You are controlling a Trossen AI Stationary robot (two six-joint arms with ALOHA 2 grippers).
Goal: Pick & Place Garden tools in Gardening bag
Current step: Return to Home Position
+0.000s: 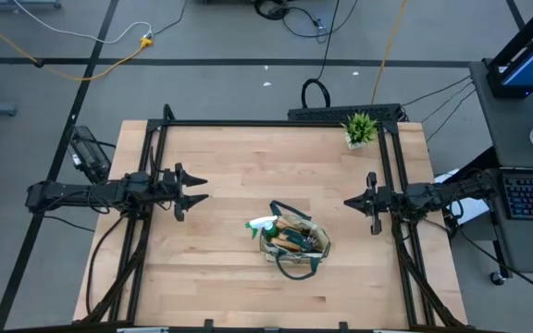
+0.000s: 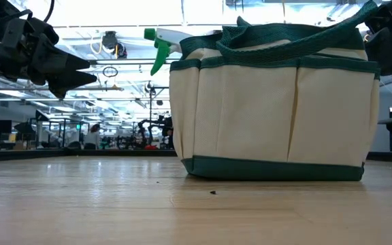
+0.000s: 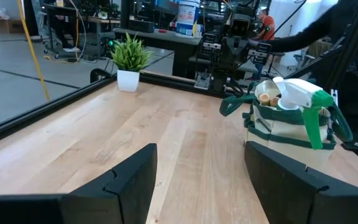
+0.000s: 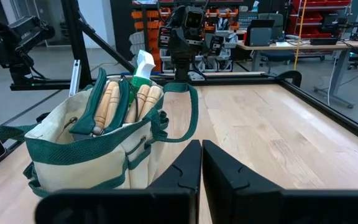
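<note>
The gardening bag [image 1: 293,243], beige with dark green trim, stands on its base on the table a little near of the middle. Wooden tool handles [image 4: 124,99] stick up out of it, and a green spray bottle with a white nozzle [image 1: 263,225] leans out at its left end. My left gripper [image 1: 198,190] hovers open at the table's left side, pointing level toward the bag, well short of it. My right gripper [image 1: 348,202] hovers shut at the right side, also level and apart from the bag.
A small potted green plant [image 1: 360,129] stands at the table's far right corner. A black frame rail [image 1: 276,123] runs along the far edge and down both sides. Bare wood [image 1: 248,157] lies between the grippers and the far edge.
</note>
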